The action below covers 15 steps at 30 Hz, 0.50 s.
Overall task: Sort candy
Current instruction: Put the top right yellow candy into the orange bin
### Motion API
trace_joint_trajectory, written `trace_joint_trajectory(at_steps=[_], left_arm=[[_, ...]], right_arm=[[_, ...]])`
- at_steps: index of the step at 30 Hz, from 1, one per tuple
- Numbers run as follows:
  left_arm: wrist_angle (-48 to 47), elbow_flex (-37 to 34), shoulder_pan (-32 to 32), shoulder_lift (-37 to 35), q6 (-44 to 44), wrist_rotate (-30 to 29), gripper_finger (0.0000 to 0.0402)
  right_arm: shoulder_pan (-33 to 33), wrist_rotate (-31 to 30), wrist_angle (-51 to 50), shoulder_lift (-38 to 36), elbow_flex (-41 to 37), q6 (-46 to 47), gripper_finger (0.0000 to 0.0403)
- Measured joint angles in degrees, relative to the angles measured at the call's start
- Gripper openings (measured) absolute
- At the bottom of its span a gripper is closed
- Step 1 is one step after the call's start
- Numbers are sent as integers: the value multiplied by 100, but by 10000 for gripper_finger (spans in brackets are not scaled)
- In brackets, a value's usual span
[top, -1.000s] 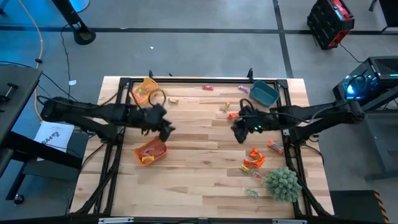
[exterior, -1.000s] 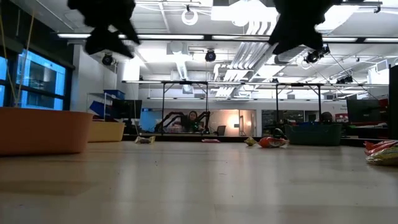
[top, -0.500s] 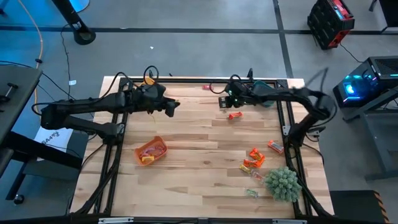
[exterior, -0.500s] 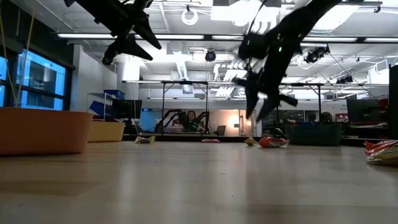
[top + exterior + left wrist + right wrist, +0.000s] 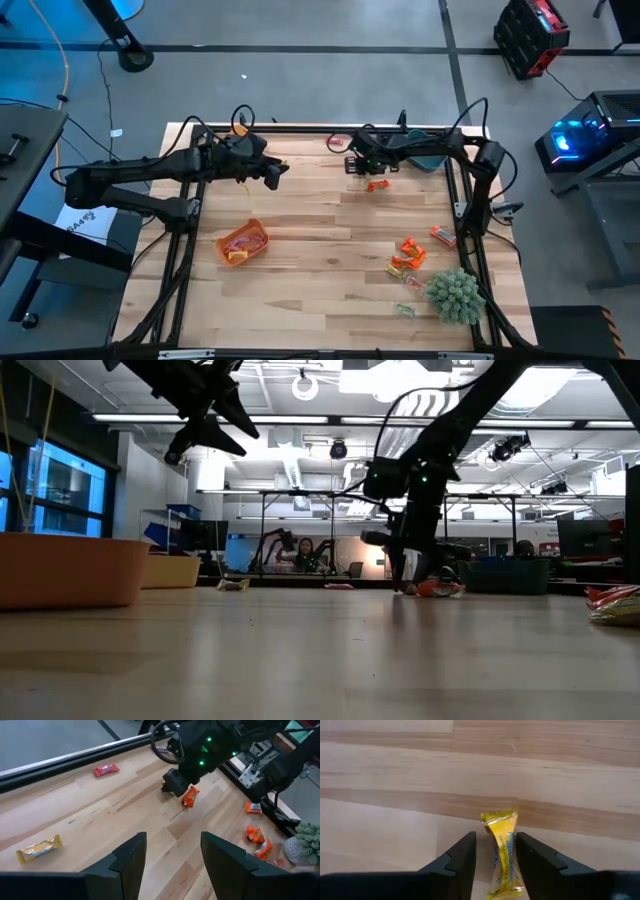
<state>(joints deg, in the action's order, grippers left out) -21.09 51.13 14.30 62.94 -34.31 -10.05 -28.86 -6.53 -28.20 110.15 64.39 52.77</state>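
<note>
My right gripper (image 5: 495,865) is open and low at the table's far edge, its fingers pointing down on either side of a yellow wrapped candy (image 5: 503,851) that lies flat on the wood. In the high view this gripper (image 5: 356,166) is just left of the teal tray (image 5: 427,151). An orange candy (image 5: 376,185) lies beside it. My left gripper (image 5: 172,855) is open and empty, raised above the far left of the table (image 5: 273,172). Below it lie a gold candy (image 5: 39,848) and a red candy (image 5: 106,769). My right gripper stands over the yellow candy from above with a finger (image 5: 536,857) along each long side. The wrapper's edge (image 5: 515,840) lies close against that finger, but I cannot tell whether it touches. The candy rests flat on the table.
An orange tray (image 5: 243,243) with candies sits left of centre. The yellow tray (image 5: 170,570) is at the far left, mostly under my left arm. Several candies (image 5: 408,255) lie near the right edge, beside the spiky green plant ball (image 5: 455,295). A person is in the room beyond the table.
My right gripper went from the table's middle to the far edge, then dropped down over the yellow candy. My left gripper rose from above the orange tray toward the far edge, then held still.
</note>
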Motion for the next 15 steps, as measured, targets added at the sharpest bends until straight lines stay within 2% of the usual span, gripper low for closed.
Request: trace_joint_trajectory(at_steps=[2,4,5,8,10,13,15], left_arm=[[-7,0,8,-37,23,9,182],[5,0,18,-142,53,-58,182],[39,0,30,-191,51,-109,182],[175,0,102,-354,53,-389,182],[335,0,167,-480,61,-791,182],[663,0,282,-612,98,-1538,182],[989,0,382,-658,85,-1962,182]], right_arm=[[66,-42,-2,-8,-10,-359,85],[132,-52,78,-129,-23,-843,31],[168,-32,153,-195,-36,-1068,18],[322,379,534,-544,-52,-1629,22],[436,761,1079,-841,-41,-2005,21],[638,1494,2310,-1020,-36,-2249,7],[834,2190,3373,-1030,-37,-2187,8]])
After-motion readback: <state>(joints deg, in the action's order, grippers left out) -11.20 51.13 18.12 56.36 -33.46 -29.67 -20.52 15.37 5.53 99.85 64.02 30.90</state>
